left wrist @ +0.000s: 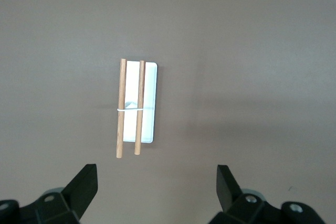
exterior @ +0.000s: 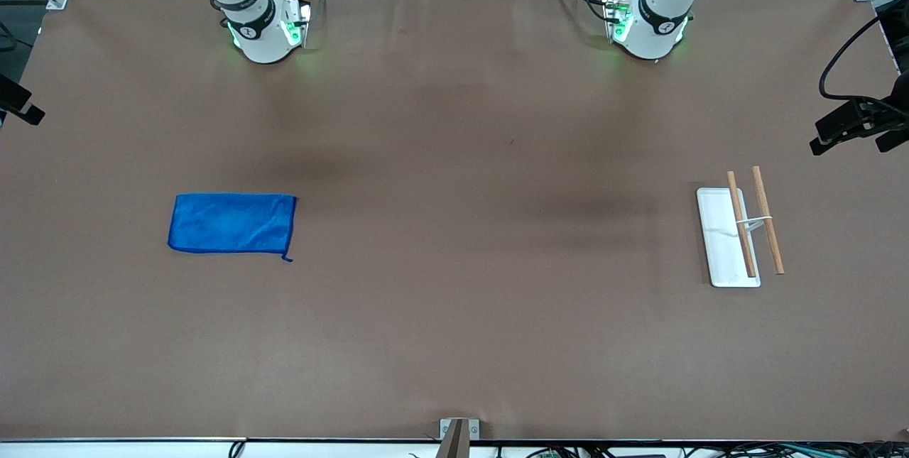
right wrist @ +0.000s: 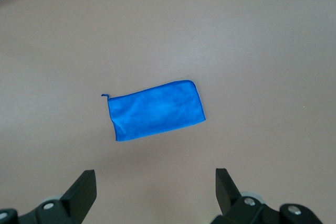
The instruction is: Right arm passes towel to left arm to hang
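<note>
The towel (exterior: 232, 223) is seen folded flat on the bench (exterior: 454, 344) toward the right arm's end, ungrasped; a white rack (exterior: 726, 238) with two wooden rods lies toward the left arm's end. High over each, the right end effector (right wrist: 155, 192) and left end effector (left wrist: 156, 192) are held wide open. The pickup appears not yet begun; a descent onto the towel is judged next.

I see both my arms held up high and waiting, the left claw (left wrist: 155, 188) and the right claw (right wrist: 155, 188) each pointing down with fingers wide apart and holding nothing.
</note>
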You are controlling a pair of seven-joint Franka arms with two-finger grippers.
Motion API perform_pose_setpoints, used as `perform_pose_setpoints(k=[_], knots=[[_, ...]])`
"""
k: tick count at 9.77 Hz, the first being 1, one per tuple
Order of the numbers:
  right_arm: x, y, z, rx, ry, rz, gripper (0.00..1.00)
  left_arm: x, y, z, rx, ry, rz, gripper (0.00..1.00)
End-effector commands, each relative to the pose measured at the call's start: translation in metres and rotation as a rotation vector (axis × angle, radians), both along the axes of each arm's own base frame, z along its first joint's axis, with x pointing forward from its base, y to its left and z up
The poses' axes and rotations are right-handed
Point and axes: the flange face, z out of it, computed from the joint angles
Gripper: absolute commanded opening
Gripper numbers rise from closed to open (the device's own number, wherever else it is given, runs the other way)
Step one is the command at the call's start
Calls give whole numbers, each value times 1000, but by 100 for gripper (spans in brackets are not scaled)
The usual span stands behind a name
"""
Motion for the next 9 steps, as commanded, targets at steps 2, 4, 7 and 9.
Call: perform_pose_setpoints(k=[2,4,7,9], knots=[[1,1,2,-17,-2,2,100,7,2,-14,3,23,-8,100],[1,1,3,-17,-4,2,100,7,3,-12,3,19,-8,100],[4,2,-13,-12,32,16,100,8,4,-12,10,18,-7,100],[13,13,-68,-6,95,41,100,8,3,-12,15,18,-8,100]])
